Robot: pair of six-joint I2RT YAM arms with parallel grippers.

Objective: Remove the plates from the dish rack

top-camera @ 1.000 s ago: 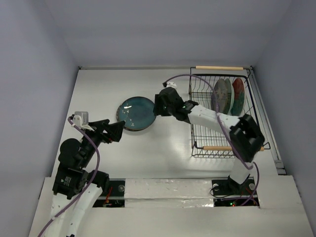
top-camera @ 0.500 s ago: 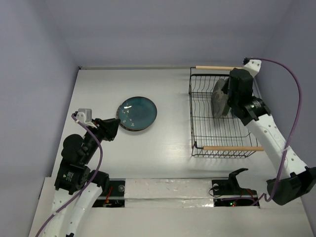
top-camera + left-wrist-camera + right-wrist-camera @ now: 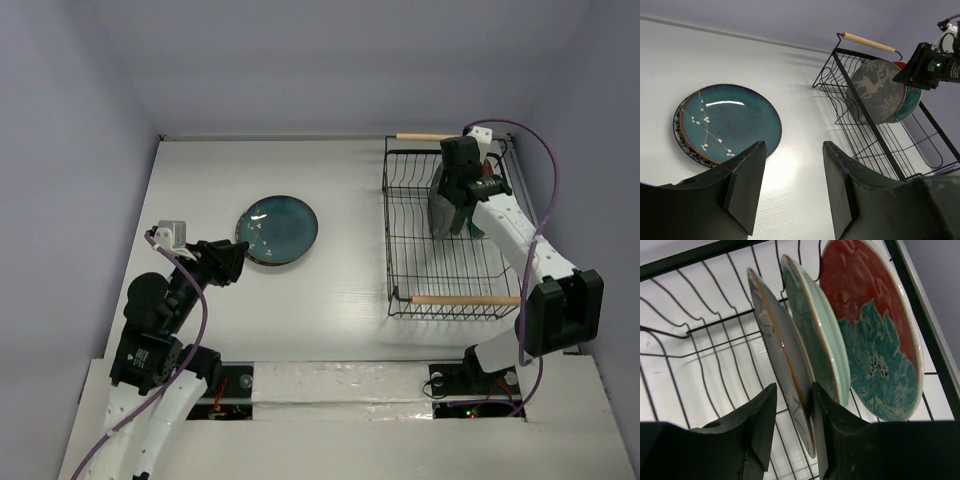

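I am looking down on the white table (image 3: 350,190), with walls closing it at 9, 12 and 3 o'clock. A broad strip of open surface is running through the middle from 6 to 12 o'clock.

The dish rack (image 3: 387,230) is sitting at 2 o'clock, its right side close to the wall and its far wooden handle (image 3: 430,137) near the back edge.

The right arm (image 3: 520,250) is bending up from 5 o'clock along the rack's right side. The left arm (image 3: 160,310) is crouching at 8 o'clock.

Three plates are standing on edge in the rack's far right part: the deer plate (image 3: 874,90), a pale green plate (image 3: 815,325) and the red plate (image 3: 865,305). The teal-blue plate (image 3: 280,227) is lying at 10 o'clock on the patterned-rim plate (image 3: 680,132).

The right gripper (image 3: 793,390) is straddling the deer plate's rim, but I cannot tell whether it is pinching. The left gripper (image 3: 793,147) is hanging just near of the stack, fingers apart and holding nothing.

Half a second ago the right arm was stretching in from the 3 o'clock wall, and now its elbow is tucking nearer. The left arm and the stack are staying put.
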